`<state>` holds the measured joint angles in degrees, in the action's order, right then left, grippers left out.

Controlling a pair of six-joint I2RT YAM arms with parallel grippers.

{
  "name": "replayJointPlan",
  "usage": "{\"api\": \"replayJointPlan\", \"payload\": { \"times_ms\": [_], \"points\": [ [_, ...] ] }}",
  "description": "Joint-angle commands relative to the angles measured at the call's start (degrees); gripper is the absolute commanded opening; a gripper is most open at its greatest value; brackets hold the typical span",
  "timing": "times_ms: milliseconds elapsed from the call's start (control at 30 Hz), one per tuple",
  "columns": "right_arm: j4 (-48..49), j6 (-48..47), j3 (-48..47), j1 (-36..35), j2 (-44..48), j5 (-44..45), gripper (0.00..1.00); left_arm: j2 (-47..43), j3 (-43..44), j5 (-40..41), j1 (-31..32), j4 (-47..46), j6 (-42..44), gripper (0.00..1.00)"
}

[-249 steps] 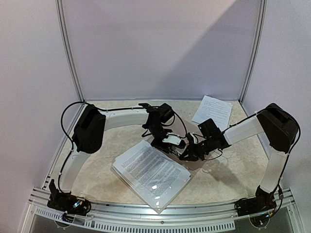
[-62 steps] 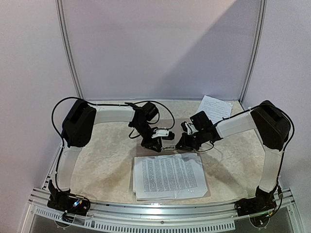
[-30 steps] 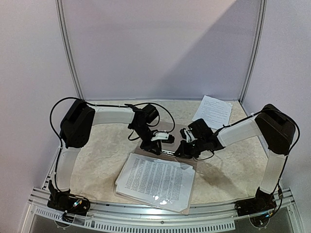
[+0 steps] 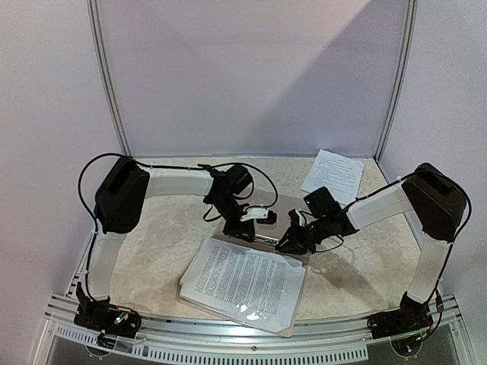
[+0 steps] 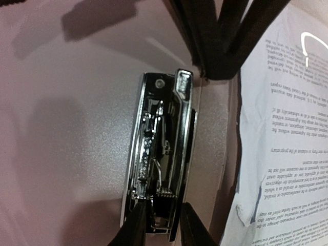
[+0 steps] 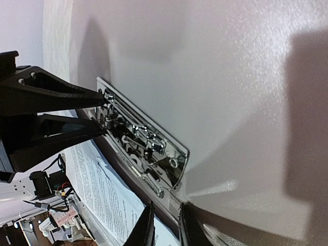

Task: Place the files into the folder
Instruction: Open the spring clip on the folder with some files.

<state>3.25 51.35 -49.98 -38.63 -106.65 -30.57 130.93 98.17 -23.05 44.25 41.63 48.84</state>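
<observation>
The folder (image 4: 285, 207) lies open on the table, its tan cover under both grippers. A stack of printed files (image 4: 243, 281) rests on its near half. A chrome clip (image 5: 161, 169) is fixed along the spine. My left gripper (image 5: 160, 230) is shut on one end of that clip, a finger against each side. My right gripper (image 6: 165, 225) stands at the clip's (image 6: 143, 143) other end, jaws slightly apart astride the folder's edge (image 6: 205, 77). Whether they pinch it is unclear. The left fingers (image 6: 51, 110) show opposite. More files (image 4: 332, 173) lie at the back right.
White booth walls and metal posts (image 4: 106, 84) close in the table on three sides. A slotted aluminium rail (image 4: 243, 338) runs along the near edge between the arm bases. Cables loop from both wrists over the folder.
My right gripper has shifted slightly right and its jaws have parted a little. The left jaws have narrowed on the clip. Folder and papers have barely moved over the last second.
</observation>
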Motion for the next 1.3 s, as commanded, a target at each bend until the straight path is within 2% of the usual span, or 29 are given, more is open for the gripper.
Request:
{"api": "replayJointPlan", "payload": {
  "times_ms": [0,100,300,467,700,900,1000,1267],
  "points": [
    [-1.79,0.81,0.14,0.62,-0.85,2.54,0.18,5.23,-3.62,5.87,1.26,3.51,0.48,0.25],
    [-0.49,0.96,-0.55,0.69,-1.63,1.84,0.18,5.32,-3.69,5.91,1.36,3.55,0.59,0.25],
    [0.78,1.36,-0.42,0.78,-3.27,0.98,0.06,5.51,-3.5,5.65,1.53,3.48,0.4,0.26],
    [1.11,1.38,-0.66,1.22,-4.41,1.02,0.04,5.49,-3.68,6.16,1.54,3.59,0.67,0.26],
    [-0.7,0.1,-0.65,1.76,-3.9,0.24,0.08,5.12,-4.54,7.26,1.71,3.13,1.04,0.26],
    [-7.05,-3.19,-0.11,1.78,1.68,-0.14,0.13,4.84,-5.07,7.72,1.72,2.95,1.12,0.26],
    [-6.76,-3.24,-0.46,1.85,2.99,0.2,0.14,4.91,-5.35,8.27,1.72,2.79,1.24,0.26],
    [-5.13,-3.08,-3.92,1.87,-2.26,0.07,0.14,4.94,-5.18,8.07,1.85,2.77,1.16,0.26]
  ]
}}
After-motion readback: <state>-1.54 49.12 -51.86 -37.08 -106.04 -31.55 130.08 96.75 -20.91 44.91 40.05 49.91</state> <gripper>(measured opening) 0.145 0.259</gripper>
